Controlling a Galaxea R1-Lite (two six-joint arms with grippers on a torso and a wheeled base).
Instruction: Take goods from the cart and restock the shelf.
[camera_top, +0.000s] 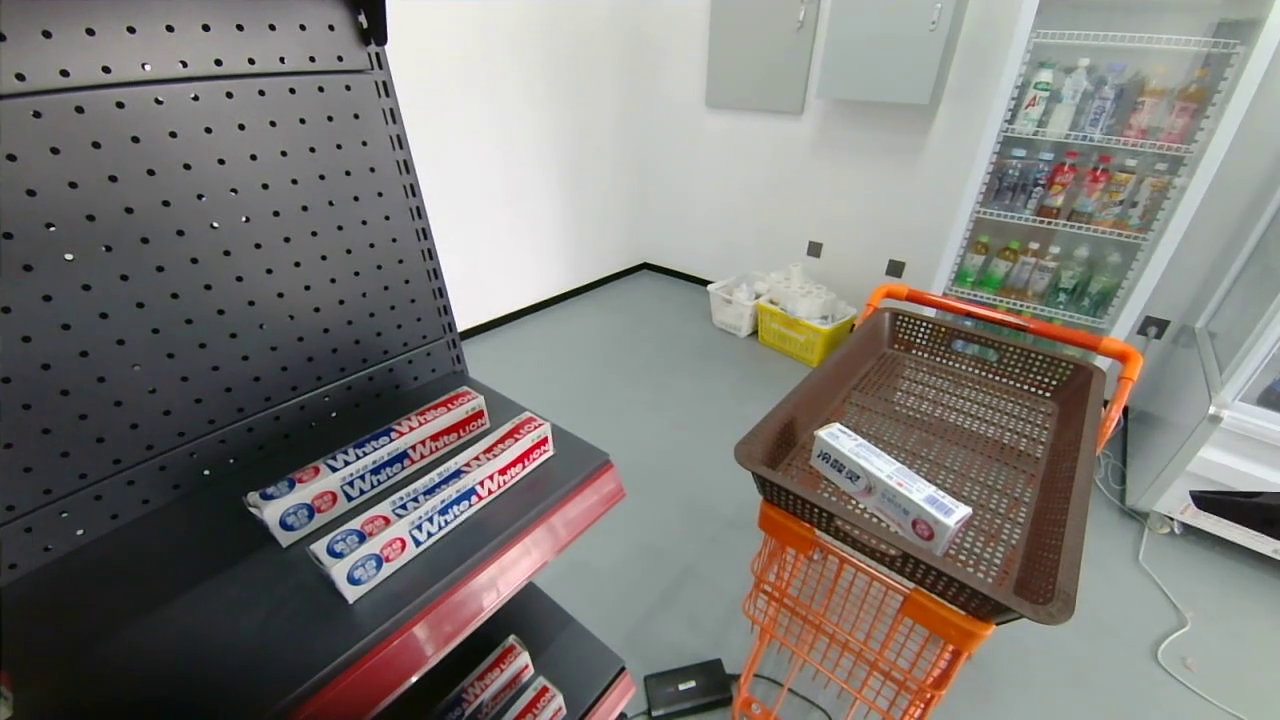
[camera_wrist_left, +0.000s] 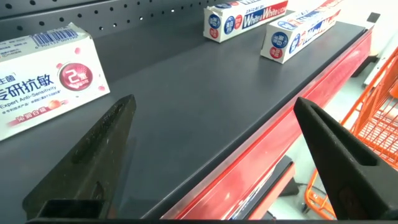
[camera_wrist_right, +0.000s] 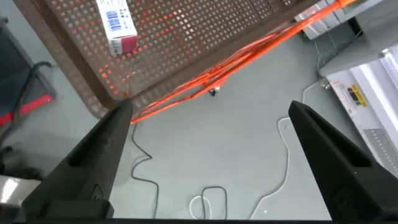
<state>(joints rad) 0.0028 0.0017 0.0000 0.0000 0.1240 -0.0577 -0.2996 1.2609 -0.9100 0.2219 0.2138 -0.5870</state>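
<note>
A white toothpaste box (camera_top: 888, 486) lies near the front edge of the brown basket (camera_top: 1040, 560) on the orange cart (camera_top: 840, 620). Two red-and-blue toothpaste boxes (camera_top: 372, 462) (camera_top: 435, 500) lie side by side on the dark shelf (camera_top: 230, 610). My left gripper (camera_wrist_left: 214, 106) is open and empty, low over the shelf's red front edge (camera_wrist_left: 261, 146). A white-and-pink box (camera_wrist_left: 43, 74) stands on the shelf close by it, and the two toothpaste boxes (camera_wrist_left: 245, 18) lie farther off. My right gripper (camera_wrist_right: 209, 109) hangs open over the grey floor beside the basket (camera_wrist_right: 205, 37), apart from the box (camera_wrist_right: 117, 22).
A lower shelf (camera_top: 560, 650) holds more toothpaste boxes (camera_top: 495, 680). A black box (camera_top: 686, 686) and cables (camera_wrist_right: 211, 199) lie on the floor by the cart. A drinks cooler (camera_top: 1080, 150) stands at the back right, with yellow and white crates (camera_top: 800, 335) along the wall.
</note>
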